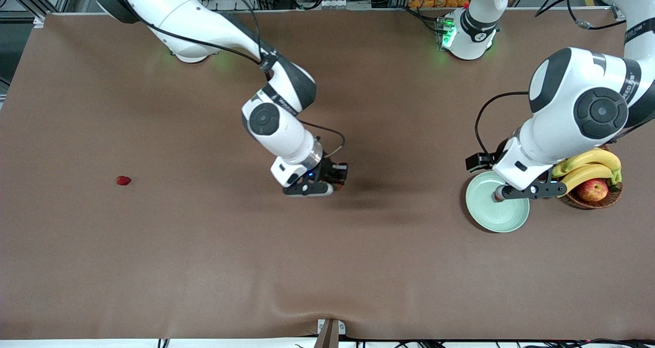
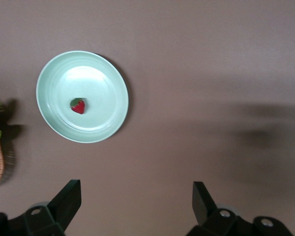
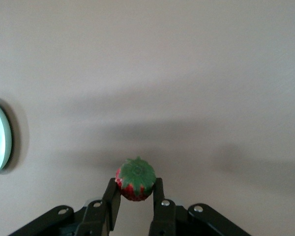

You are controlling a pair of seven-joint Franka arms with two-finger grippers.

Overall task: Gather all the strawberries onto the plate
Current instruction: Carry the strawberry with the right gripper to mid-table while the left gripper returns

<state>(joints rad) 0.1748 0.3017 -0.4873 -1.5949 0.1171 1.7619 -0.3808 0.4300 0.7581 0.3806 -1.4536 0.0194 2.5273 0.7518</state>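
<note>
So, quick rundown:
Right gripper (image 3: 133, 196): over the middle of the brown table (image 1: 204, 266), up in the air, clamped on a strawberry (image 3: 134, 179), green cap facing the wrist cam.
Left gripper (image 2: 136, 199): hovering over the plate (image 2: 51, 123), fingers wide apart, holding nothing.
Plate: mint green, toward the left arm's end, just beside the wicker basket (image 1: 588, 203) with bananas (image 1: 588, 166) and an apple (image 1: 592, 189).
Strawberry in plate (image 2: 78, 105): lying near the middle.
Loose strawberry (image 1: 123, 180): alone on the table toward the right arm's end, well apart from the plate.
</note>
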